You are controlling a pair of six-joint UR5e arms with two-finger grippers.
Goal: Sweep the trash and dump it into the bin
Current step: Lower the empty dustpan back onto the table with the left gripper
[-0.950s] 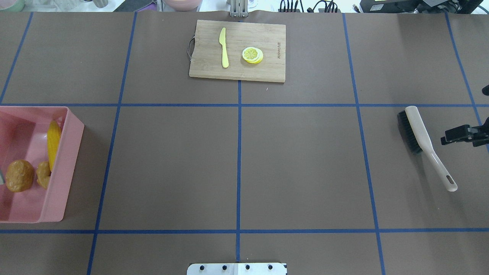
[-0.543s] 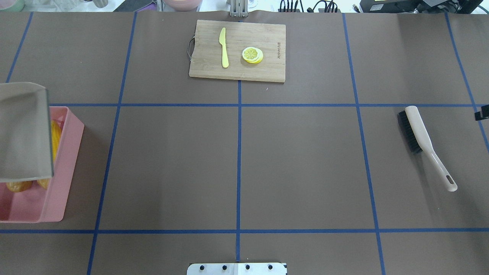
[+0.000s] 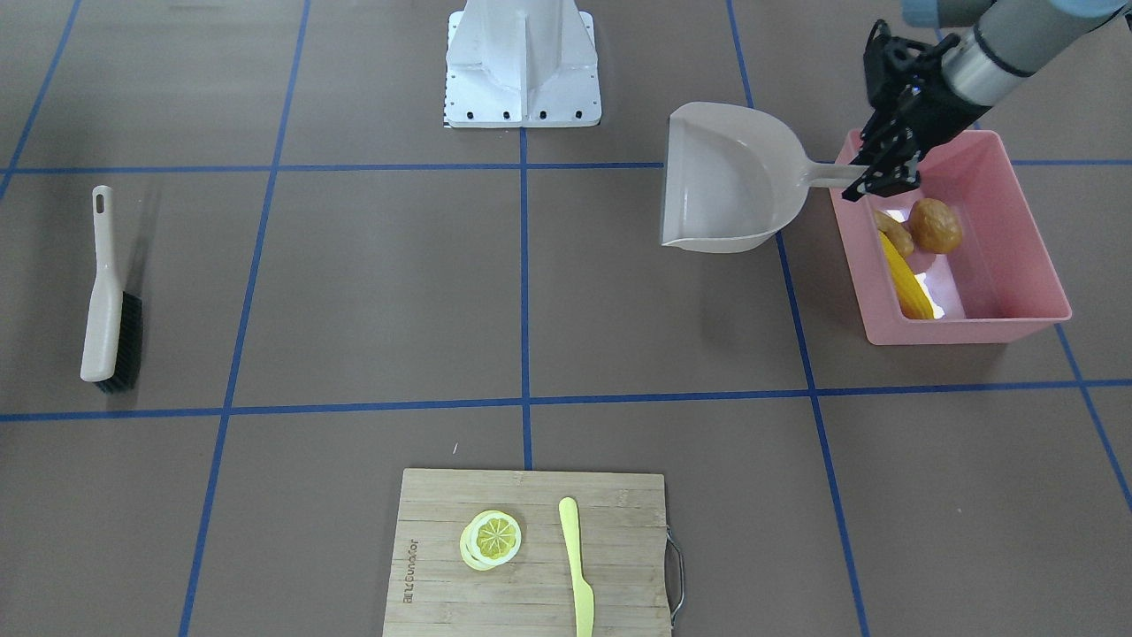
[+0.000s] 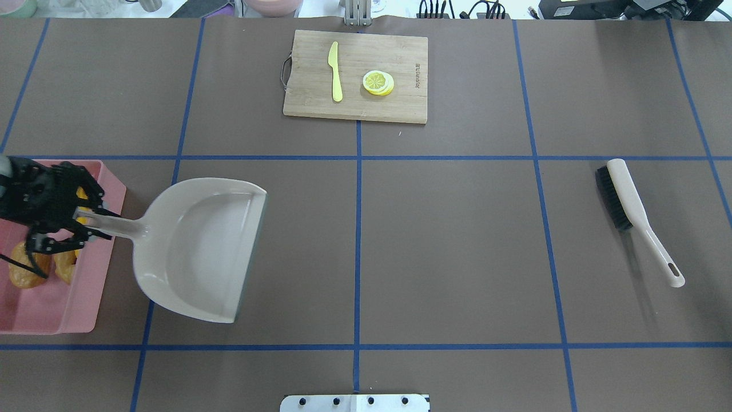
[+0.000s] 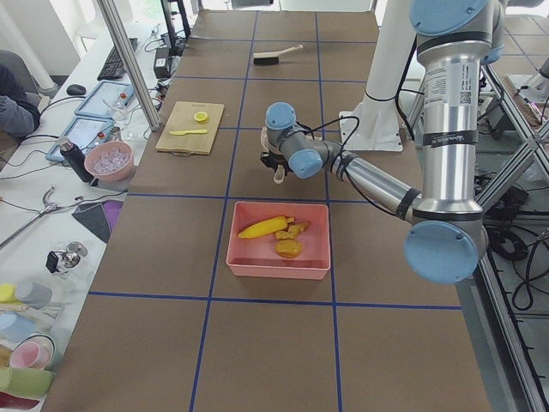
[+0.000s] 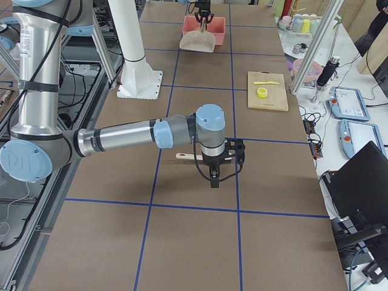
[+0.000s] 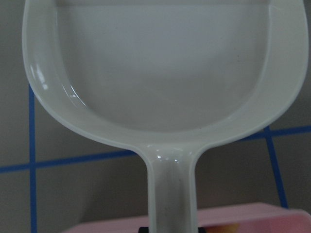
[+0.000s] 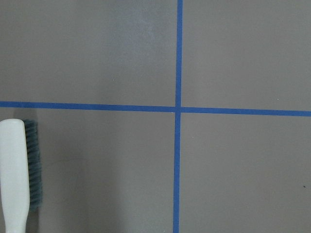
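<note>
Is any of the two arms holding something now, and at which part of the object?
The left gripper holds the beige dustpan by the end of its handle. The right gripper appears only in the side view and holds nothing.

Brown table (image 4: 457, 240) w/ blue tape grid. Pink bin (image 3: 1030, 265): yellow corn cob (image 3: 904, 281), glossy brown potato (image 3: 937, 226), tan ginger root (image 3: 893, 232). Beige dustpan (image 4: 200, 246). Black left gripper (image 3: 871, 181). Beige brush (image 4: 629, 200), black bristles. Light wood board (image 4: 354, 77); yellow lemon slices (image 4: 378, 82); pale yellow knife (image 4: 335, 71).
</note>
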